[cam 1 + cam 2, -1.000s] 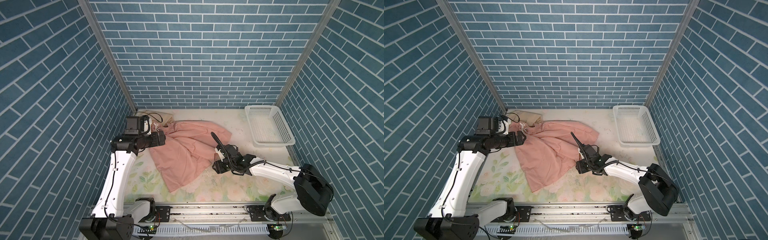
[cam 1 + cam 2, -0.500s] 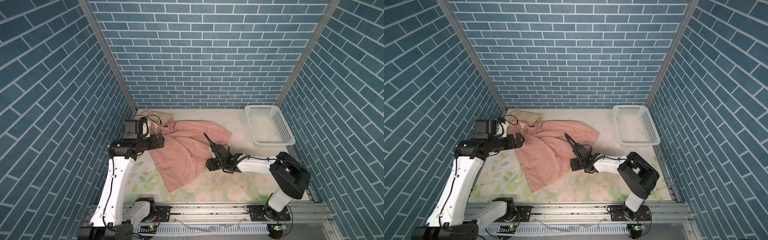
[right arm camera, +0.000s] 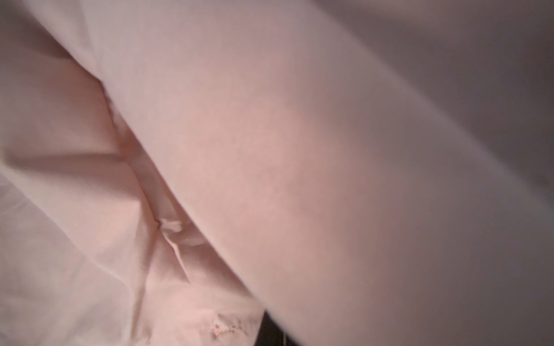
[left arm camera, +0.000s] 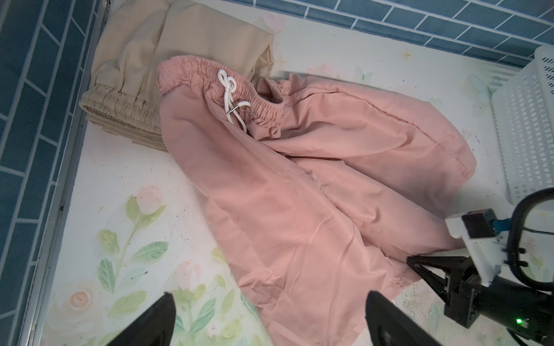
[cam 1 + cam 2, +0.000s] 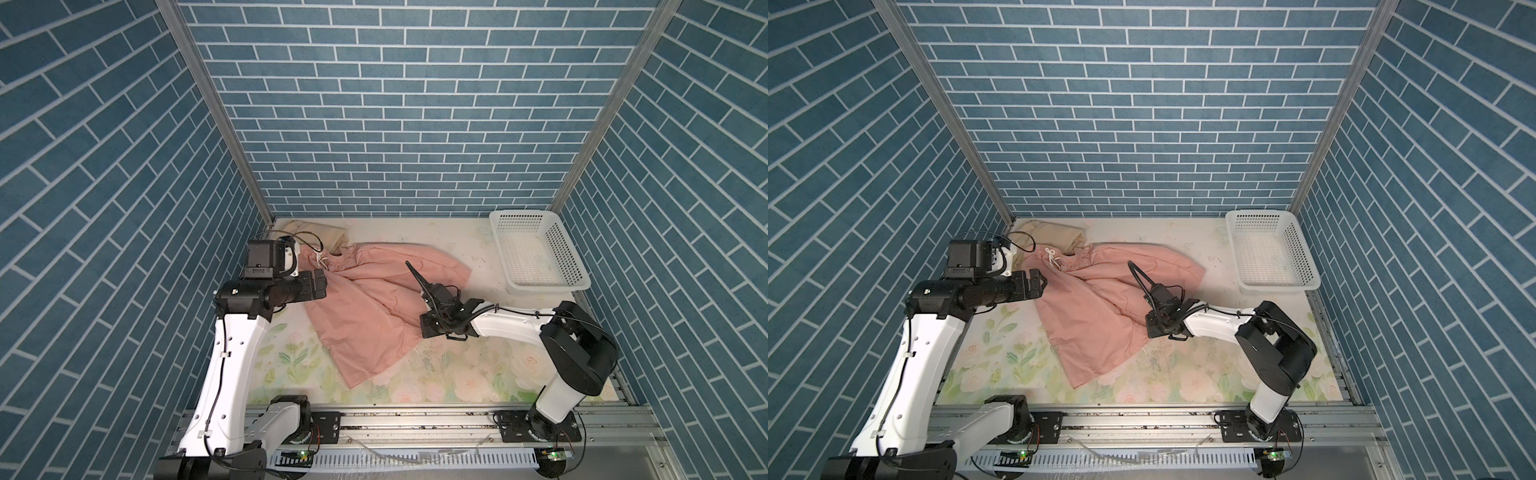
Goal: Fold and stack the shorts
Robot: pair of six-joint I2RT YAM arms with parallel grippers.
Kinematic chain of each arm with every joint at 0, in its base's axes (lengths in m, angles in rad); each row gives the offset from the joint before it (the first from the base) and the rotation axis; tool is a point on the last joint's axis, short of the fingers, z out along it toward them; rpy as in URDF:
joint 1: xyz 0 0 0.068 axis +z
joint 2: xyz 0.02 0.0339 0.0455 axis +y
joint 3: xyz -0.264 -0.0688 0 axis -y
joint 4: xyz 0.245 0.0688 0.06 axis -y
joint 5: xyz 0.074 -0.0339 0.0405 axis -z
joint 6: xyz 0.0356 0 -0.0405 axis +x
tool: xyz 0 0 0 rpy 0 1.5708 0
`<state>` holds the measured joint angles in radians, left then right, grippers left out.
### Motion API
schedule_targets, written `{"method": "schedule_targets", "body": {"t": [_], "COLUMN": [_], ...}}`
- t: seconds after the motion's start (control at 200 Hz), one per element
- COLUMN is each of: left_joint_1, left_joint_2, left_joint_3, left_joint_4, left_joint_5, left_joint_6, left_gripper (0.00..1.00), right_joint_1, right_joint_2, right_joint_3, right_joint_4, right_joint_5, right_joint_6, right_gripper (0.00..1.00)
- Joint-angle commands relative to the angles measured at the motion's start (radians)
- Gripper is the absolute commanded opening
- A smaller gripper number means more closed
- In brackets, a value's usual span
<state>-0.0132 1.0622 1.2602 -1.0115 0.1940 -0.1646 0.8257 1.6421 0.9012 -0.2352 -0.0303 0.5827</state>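
On the floral mat (image 5: 291,365), salmon pink shorts (image 5: 365,316) overlap beige-tan shorts (image 5: 316,232).
Right gripper (image 4: 415,265) pinches their hem (image 4: 398,278); left gripper (image 5: 321,282) hangs open by the waistband (image 5: 345,262).

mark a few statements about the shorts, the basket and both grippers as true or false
1. The pink shorts lie folded inside the basket. False: they lie spread out and unfolded on the table, outside the basket.
2. The pink waistband overlaps the beige shorts. True.
3. The left gripper is shut on the drawstring. False: it is open and holds nothing, beside the pink waist.
4. The right gripper is shut on a leg hem of the pink shorts. True.
5. The beige shorts sit at the table's front right corner. False: they are folded in the back left corner, by the wall.
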Motion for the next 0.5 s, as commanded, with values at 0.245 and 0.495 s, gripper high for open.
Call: {"method": "schedule_targets", "body": {"t": [0.245, 0.495], "left_joint_1": [0.004, 0.003], "left_joint_2": [0.095, 0.274], "left_joint_3": [-0.133, -0.154], "left_joint_4": [0.11, 0.301], "left_joint_5": [-0.015, -0.088], "left_joint_6": [-0.035, 0.012], "left_gripper": [1.0, 1.0], "right_joint_1": [-0.326, -0.418], "right_joint_2": [-0.01, 0.102], "right_joint_3": [0.072, 0.183], "right_joint_4": [-0.241, -0.204], "right_joint_5": [-0.116, -0.145], "right_joint_6": [-0.275, -0.345], "right_gripper": [0.0, 0.0]}}
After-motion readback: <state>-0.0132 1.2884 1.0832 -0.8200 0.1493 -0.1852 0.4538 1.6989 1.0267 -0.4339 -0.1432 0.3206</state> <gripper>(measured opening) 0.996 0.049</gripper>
